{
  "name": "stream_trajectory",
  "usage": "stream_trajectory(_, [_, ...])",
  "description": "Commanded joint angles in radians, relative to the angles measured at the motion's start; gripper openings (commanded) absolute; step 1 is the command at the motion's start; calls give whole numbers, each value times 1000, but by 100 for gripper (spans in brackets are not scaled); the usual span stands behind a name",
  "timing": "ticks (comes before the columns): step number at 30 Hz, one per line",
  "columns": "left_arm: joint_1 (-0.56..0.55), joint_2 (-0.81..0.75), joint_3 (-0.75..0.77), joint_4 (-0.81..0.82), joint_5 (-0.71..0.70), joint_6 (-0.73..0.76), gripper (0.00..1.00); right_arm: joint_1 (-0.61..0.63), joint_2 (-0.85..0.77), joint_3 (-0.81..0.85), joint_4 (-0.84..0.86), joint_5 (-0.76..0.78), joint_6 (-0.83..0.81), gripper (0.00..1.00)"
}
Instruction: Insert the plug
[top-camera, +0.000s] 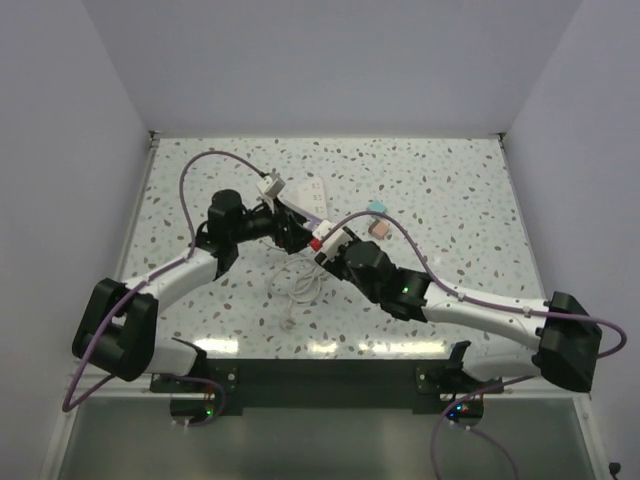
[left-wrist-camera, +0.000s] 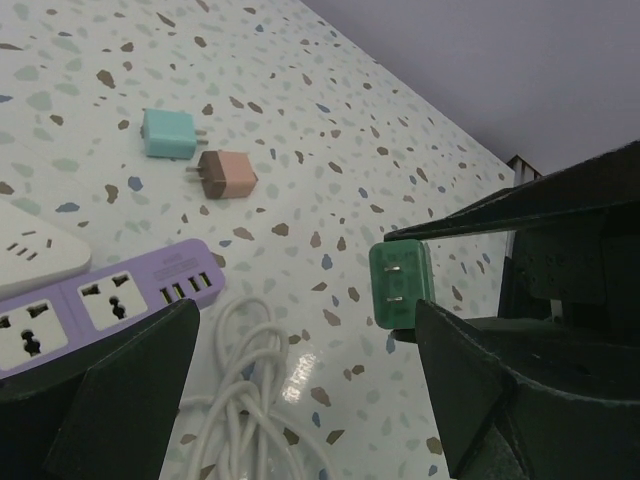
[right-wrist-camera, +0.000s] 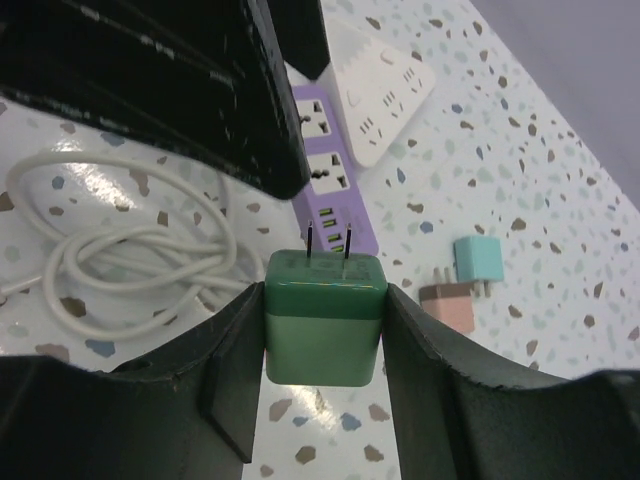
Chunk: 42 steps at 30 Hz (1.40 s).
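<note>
Green square two-prong plug (right-wrist-camera: 324, 300) is clamped by its sides between the black fingers of the right gripper (right-wrist-camera: 324, 345), held off the speckled terrazzo tabletop (left-wrist-camera: 380, 130), its two metal prongs pointing away from the wrist toward the purple power strip (right-wrist-camera: 335, 190). At the left, the left gripper (left-wrist-camera: 305, 340) hovers with its fingers spread wide and nothing between them. Under it lie a loose coil of white cable (left-wrist-camera: 255, 370) and the purple strip, with a white power strip (right-wrist-camera: 385, 90) just beside that strip's far end. The two grippers meet near mid-table, the held plug close to one of the left gripper's fingers. Further right lie two small adapters on their sides — a teal one (left-wrist-camera: 168, 133) and a pink-and-brown one (left-wrist-camera: 225, 173) — near each other, apart from both strips.
</note>
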Motion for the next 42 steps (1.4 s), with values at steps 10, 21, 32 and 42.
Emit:
stream_trajectory(10, [-34,22,25,35,87,17,94,-47,115,106,166,-184,-193,35])
stream_trajectory(21, [-60,68,51,9,124,53,87,-52,93,109,180,-165,-234,35])
stream_trajectory(32, [-107,113,76,28,190,59,50,-52,89,102,249,-139,-290,36])
stream_trajectory(42, [-120,141,78,75,224,28,5,-53,43,62,344,-64,-340,47])
